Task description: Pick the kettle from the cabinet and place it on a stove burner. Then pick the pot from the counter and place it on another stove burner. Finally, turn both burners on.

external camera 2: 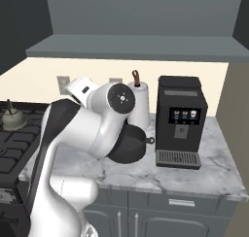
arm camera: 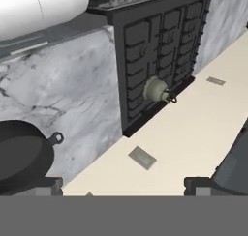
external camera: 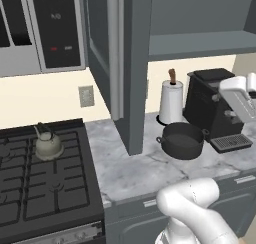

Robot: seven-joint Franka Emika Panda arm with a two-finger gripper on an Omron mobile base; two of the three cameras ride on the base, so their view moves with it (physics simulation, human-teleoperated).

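My arm [external camera 2: 92,129] is glossy white with rounded links, a dark grey joint band, and a round end cap dotted with small screws.

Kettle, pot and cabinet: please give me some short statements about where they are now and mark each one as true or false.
1. The kettle stands on the stove grate. True.
2. The pot is already on a burner. False: it sits on the marble counter.
3. The cabinet door is open. True.
4. The paper towel roll stands in front of the pot. False: it stands behind it, by the wall.
5. The gripper holds the pot. False: its jaws are open and hold nothing.
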